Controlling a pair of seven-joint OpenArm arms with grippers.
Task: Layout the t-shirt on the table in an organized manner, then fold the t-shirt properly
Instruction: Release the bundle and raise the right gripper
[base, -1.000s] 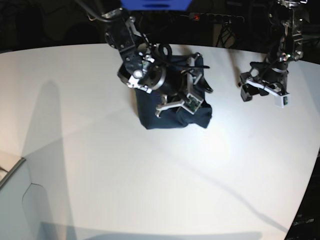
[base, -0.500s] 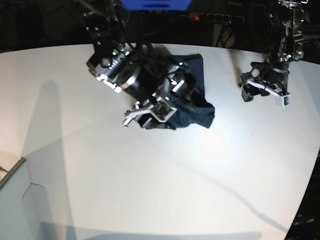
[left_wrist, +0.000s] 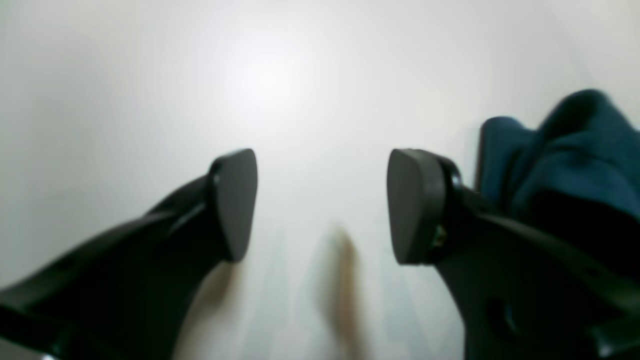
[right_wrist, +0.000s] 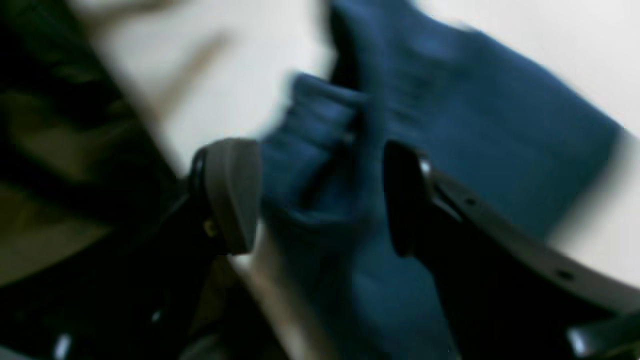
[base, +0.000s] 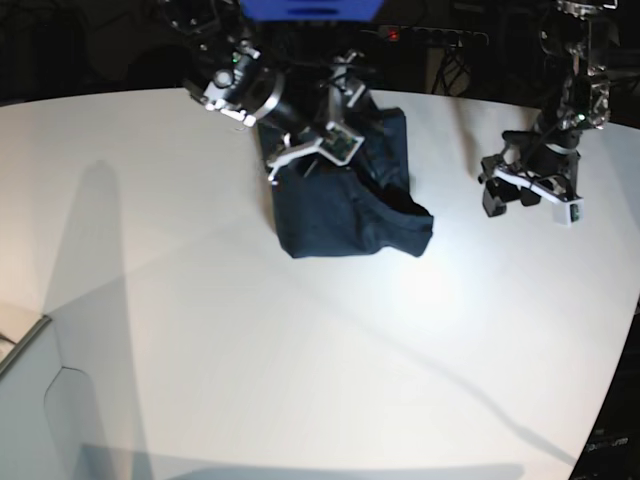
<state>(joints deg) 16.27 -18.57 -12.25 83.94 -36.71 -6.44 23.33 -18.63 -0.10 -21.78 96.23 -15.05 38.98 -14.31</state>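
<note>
Your right gripper (base: 305, 150) has lifted to the upper centre, jaws spread, over the bunched t-shirt (base: 350, 215); left gripper (base: 528, 190) stays spread, empty. Layout remains undone.

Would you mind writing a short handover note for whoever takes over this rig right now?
Left gripper: open, empty, over bare table beside the t-shirt.
Right gripper: open, over the shirt's far edge, a bunched fold of cloth between its jaws; that view is blurred, so contact is unclear.
T-shirt: crumpled in a heap at the far middle of the table.
Done: nothing visible yet; shirt is not spread.
Left: lay it flat, then fold.
</note>
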